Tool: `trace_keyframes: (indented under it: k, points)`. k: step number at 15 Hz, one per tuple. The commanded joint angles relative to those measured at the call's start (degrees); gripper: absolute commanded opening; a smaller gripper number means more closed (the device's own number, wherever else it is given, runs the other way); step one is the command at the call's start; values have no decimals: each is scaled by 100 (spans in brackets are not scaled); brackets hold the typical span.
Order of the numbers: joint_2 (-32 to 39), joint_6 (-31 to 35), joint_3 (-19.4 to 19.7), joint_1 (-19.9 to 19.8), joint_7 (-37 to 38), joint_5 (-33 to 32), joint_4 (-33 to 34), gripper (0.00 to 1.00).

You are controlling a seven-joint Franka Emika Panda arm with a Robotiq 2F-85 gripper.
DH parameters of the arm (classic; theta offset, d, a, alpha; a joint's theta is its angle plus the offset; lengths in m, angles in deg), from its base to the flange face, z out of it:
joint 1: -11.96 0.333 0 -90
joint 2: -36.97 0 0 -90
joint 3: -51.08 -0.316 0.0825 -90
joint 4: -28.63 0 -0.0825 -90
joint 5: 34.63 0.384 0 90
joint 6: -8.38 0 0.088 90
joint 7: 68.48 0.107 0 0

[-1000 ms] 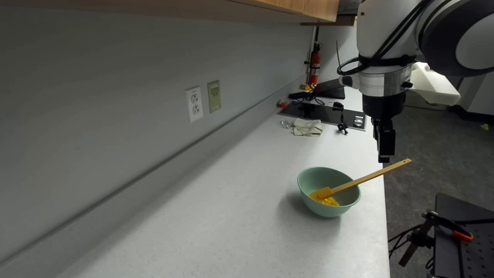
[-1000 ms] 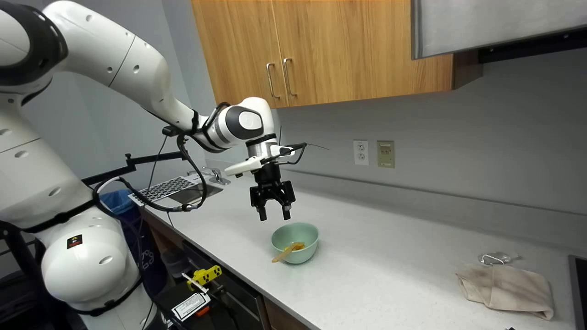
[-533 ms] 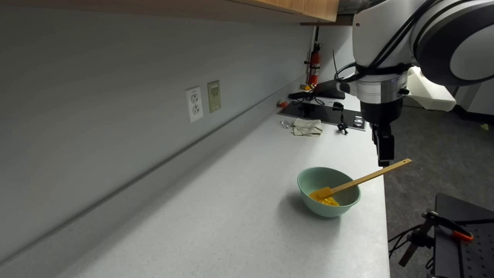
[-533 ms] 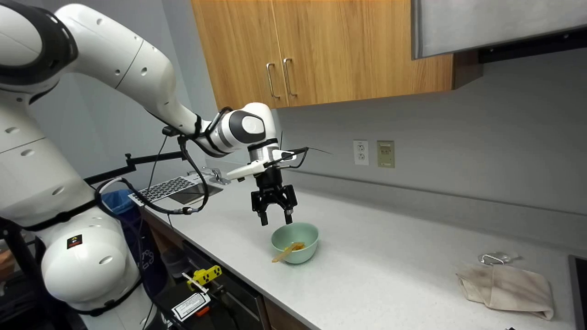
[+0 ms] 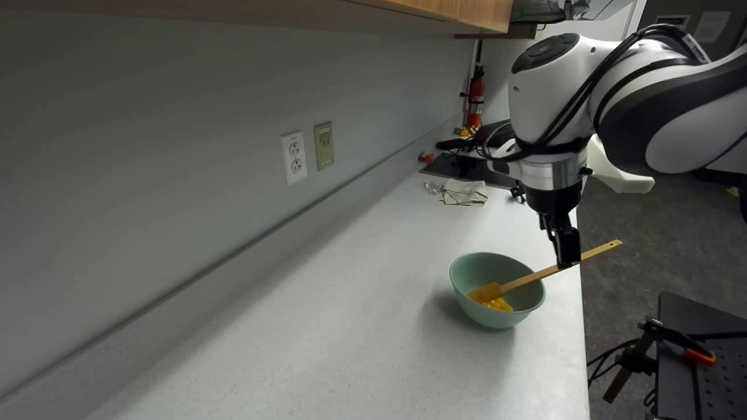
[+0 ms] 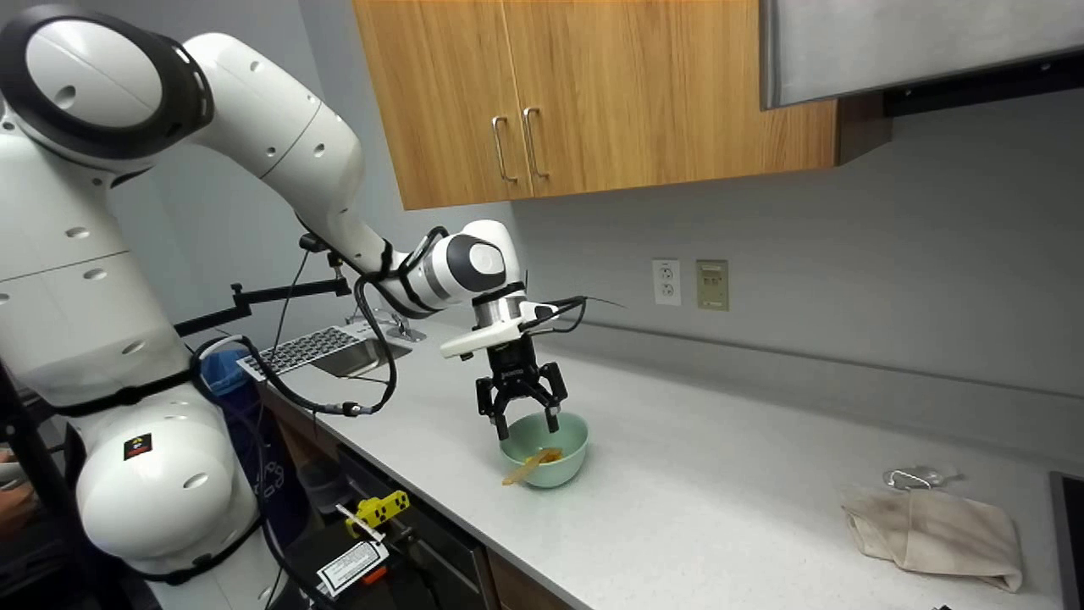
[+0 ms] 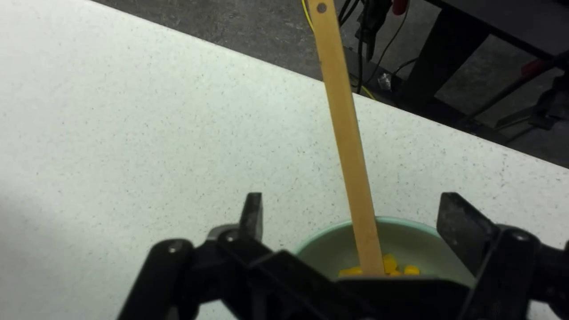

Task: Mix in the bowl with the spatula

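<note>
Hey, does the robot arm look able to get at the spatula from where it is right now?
Probably yes. The gripper stands open, and in the wrist view the spatula appears between its jaws, with nothing seen blocking it. Only the bowl close by looks worth minding on the way down.

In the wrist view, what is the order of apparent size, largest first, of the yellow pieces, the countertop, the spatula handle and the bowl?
1. Countertop
2. Spatula handle and bowl: visible areas look alike, and the bowl is partly hidden, so unranked
3. Yellow pieces
</note>
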Motion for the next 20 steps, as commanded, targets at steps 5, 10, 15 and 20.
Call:
trace_keyframes:
  k: [5,10,15,20]
  points:
    - [691,-165,13,38,-436,-401,169,100]
    - [957,-466,42,53,-327,-605,199,100]
    - [789,-997,28,60,-338,-637,112,100]
    - [749,-1142,18,54,-328,-604,146,73]
